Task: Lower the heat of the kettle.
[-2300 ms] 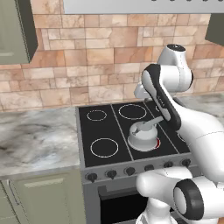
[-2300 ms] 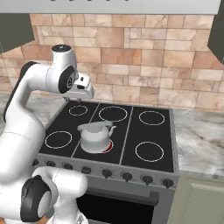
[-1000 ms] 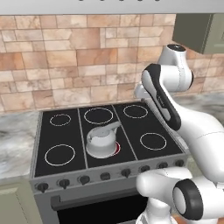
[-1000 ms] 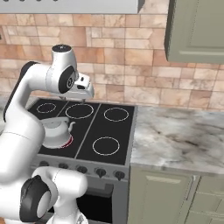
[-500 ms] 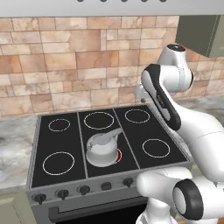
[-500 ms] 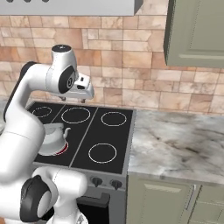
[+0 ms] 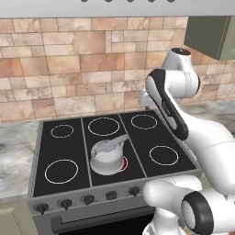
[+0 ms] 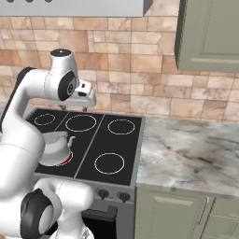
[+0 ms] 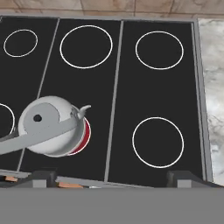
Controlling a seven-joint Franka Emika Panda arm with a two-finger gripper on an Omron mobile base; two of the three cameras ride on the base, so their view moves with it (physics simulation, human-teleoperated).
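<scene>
- The fingers (image 9: 42, 177) of the gripper (image 8: 74, 108) stand wide apart with nothing between them; in the hand view the two dark tips sit near opposite bottom corners.
- The gripper hangs high by the front edge of the stove (image 8: 116, 144), well clear of the glass.
- The kettle (image 7: 108, 156) sits on the front middle burner (image 9: 83, 135), which glows red under its base.
- Its long handle (image 7: 118, 141) angles up toward the back right in the left base view.
- The knobs (image 7: 87, 199) line the stove's front panel; their settings are too small to read, but one near the kettle's burner is turned differently from the rest.
- A marble counter (image 8: 191, 154) adjoins the stove's right side.
</scene>
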